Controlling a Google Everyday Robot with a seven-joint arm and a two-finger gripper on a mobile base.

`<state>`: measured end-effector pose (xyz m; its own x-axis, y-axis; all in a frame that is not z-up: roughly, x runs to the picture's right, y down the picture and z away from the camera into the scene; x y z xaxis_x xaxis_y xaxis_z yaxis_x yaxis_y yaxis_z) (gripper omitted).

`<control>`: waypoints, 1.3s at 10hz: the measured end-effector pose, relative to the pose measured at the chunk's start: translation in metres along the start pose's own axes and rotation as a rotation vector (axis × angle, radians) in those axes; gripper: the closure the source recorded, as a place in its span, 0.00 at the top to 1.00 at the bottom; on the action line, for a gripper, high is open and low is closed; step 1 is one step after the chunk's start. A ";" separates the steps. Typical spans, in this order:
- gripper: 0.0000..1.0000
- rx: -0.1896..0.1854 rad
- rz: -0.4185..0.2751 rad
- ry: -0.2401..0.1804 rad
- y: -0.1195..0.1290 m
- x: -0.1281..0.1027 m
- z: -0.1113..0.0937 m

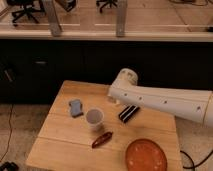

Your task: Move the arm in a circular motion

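White arm (pixel 160 100) over table (pixel 65 145), gripper (pixel 129 114) half-hidden beneath

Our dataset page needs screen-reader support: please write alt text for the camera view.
A thick white robot arm reaches in from the right over a wooden table; its gripper is hidden, apparently beneath the elbow. On the table: white cup, blue-grey block, dark striped item, reddish bar, orange plate.

White cup (pixel 94 118), orange plate (pixel 146 156), wooden table (pixel 60 145)
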<state>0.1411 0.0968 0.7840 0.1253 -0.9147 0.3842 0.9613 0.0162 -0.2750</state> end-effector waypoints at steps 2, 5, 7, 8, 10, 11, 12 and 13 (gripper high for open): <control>0.80 -0.006 -0.013 0.003 0.003 0.000 0.001; 0.80 -0.016 -0.054 0.016 0.002 0.003 0.006; 0.80 -0.021 -0.065 0.020 0.006 0.004 0.008; 0.80 -0.025 -0.070 0.022 0.009 0.005 0.010; 0.80 -0.030 -0.088 0.030 0.013 0.010 0.014; 0.80 -0.031 -0.092 0.032 0.014 0.010 0.015; 0.80 -0.035 -0.097 0.034 0.016 0.011 0.017; 0.80 -0.039 -0.108 0.039 0.015 0.012 0.018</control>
<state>0.1613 0.0928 0.8005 0.0109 -0.9255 0.3787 0.9584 -0.0983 -0.2678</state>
